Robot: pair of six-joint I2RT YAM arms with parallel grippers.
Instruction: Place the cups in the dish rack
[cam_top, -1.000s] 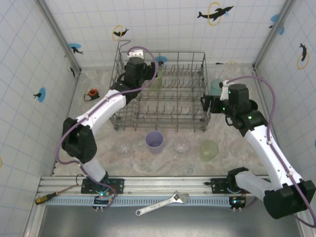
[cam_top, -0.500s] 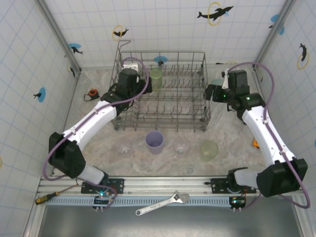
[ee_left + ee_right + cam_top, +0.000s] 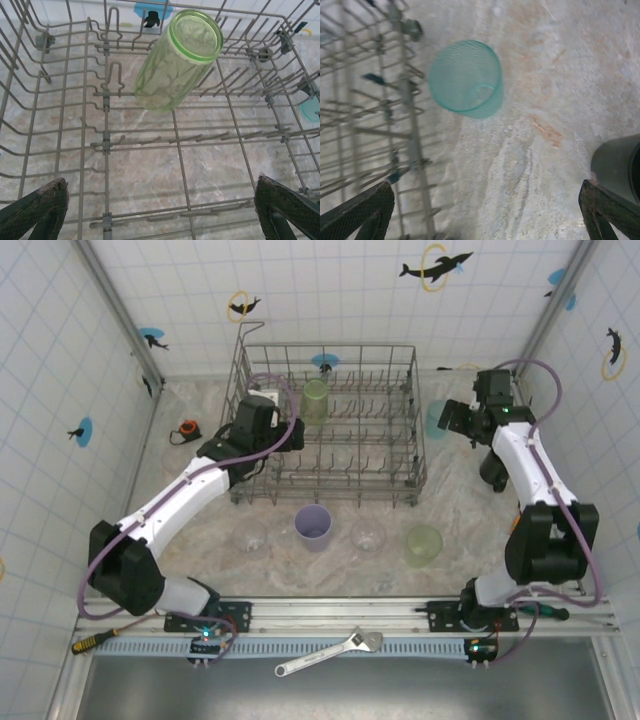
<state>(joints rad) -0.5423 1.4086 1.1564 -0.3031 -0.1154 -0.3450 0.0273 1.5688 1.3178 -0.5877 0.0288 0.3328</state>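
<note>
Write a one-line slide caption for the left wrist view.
Left gripper, jaws open, above the dish rack, where one green cup sits tilted inside.

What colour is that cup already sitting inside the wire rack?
The cup is translucent green; the left wrist view shows it best.

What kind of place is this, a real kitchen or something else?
Probably a robot test cell, not a kitchen: tile-print wall panels with dolphin stickers, a dish rack on a marble-look tabletop, and a wrench by the arms' mounting rail.
</note>
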